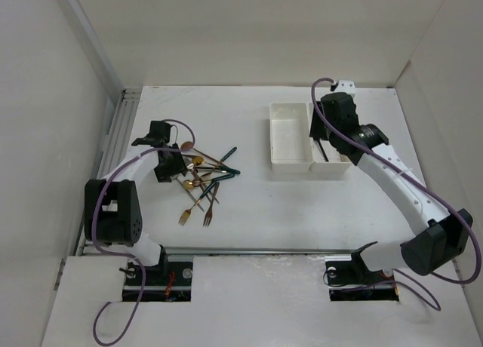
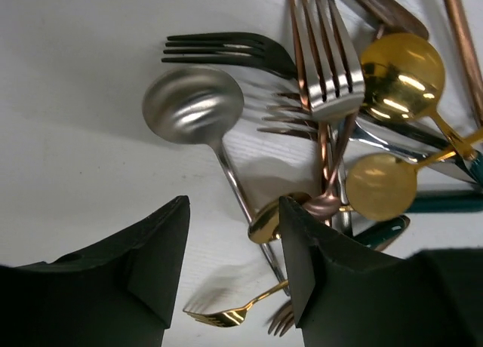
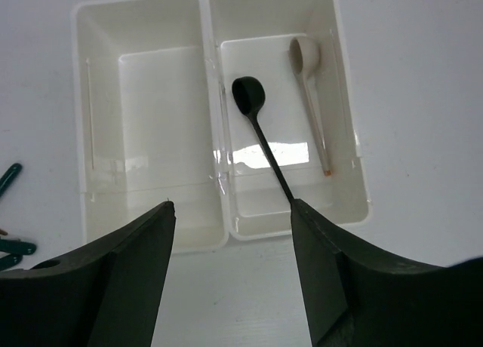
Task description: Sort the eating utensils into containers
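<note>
The eating utensils (image 1: 204, 175) lie in a loose pile left of centre. My left gripper (image 1: 170, 168) hovers at the pile's left edge, open and empty (image 2: 234, 237). In the left wrist view a silver spoon (image 2: 192, 105) has its handle running down between my fingers. Around it lie a dark fork (image 2: 226, 51), a copper fork (image 2: 324, 56), gold spoons (image 2: 400, 68) and a small gold fork (image 2: 226, 314). My right gripper (image 1: 324, 132) is open and empty (image 3: 230, 226) above the containers. The left bin (image 3: 151, 113) is bare. The right bin (image 3: 272, 68) holds a black spoon (image 3: 249, 96) and a cream spoon (image 3: 306, 56).
The white bins (image 1: 290, 139) sit right of centre near the back. Two forks (image 1: 198, 211) stick out of the pile toward the front. Green handles (image 3: 11, 177) show at the left edge of the right wrist view. White walls enclose the table on three sides.
</note>
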### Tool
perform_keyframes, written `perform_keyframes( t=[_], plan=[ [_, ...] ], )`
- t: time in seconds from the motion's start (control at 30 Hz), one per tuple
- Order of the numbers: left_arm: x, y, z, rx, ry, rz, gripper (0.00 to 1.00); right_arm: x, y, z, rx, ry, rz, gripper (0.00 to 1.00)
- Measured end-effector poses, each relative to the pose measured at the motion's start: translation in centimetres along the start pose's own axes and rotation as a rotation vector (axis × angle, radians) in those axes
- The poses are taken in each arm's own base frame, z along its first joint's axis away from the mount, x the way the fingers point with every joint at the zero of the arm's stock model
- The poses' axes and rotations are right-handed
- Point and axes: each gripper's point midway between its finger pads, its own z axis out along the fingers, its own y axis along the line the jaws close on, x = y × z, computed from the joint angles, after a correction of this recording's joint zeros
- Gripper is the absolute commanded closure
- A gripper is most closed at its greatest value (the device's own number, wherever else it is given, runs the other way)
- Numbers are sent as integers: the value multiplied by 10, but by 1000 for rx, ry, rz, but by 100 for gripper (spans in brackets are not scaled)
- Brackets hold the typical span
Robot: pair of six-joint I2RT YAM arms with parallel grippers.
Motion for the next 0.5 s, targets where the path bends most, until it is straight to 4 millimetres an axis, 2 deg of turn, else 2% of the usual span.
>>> perform_keyframes(
  t=[0.27,0.37,0.4,0.5],
  plan=[
    [4,8,26,-68,54,-19,53,4,-19,-19,13,-33,-5,31],
    [9,12,38,-89,81,-21,61,-2,-26,-26,16,-57,-3,31],
    [8,12,39,-98,86,-21,66,-4,-27,-29,17,-67,-3,30],
    [4,13,41,-108,78,-20,66,-7,-31,-31,24,-77,-2,30]
  ],
)
